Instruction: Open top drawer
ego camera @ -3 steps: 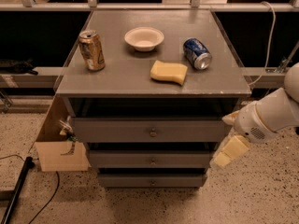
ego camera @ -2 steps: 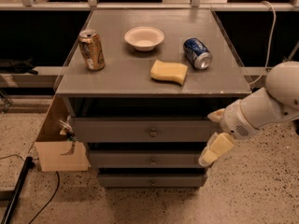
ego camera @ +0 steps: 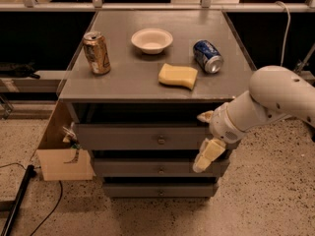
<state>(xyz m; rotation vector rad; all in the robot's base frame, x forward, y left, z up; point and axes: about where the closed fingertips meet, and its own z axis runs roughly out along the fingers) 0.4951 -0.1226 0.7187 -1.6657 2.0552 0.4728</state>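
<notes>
Grey cabinet (ego camera: 123, 82) stands at centre frame, with a flat, smooth grey top and three drawer fronts stacked below. The top drawer (ego camera: 128, 137) lies just under the top, beneath a dark gap. It is the widest and tallest front, a plain flat panel with one small round metal knob (ego camera: 161, 140) at its centre. Middle drawer (ego camera: 142, 168) and bottom drawer (ego camera: 147, 190) are narrower and shorter, each with a like knob. The arm (ego camera: 275, 100), smooth white and rounded, enters from the right edge. The gripper (ego camera: 205, 136) sits at centre right, in front of the right end of the top drawer. Its jaws stand apart, with one cream, blocky finger up near the cabinet's top edge and the other down over the middle drawer's right end. Contact with either front cannot be told. On the top, a gold can (ego camera: 97, 52) stands upright at the left and a shallow white bowl (ego camera: 152, 40) sits at the rear centre. A blue can (ego camera: 207, 56) lies on its side at the right, and a yellow sponge (ego camera: 177, 75), soft-edged and oblong, lies near the front. An open cardboard box (ego camera: 61, 156) sits against the cabinet's left side. The floor (ego camera: 266, 200) is speckled, and a black cable (ego camera: 49, 210) trails at lower left.
</notes>
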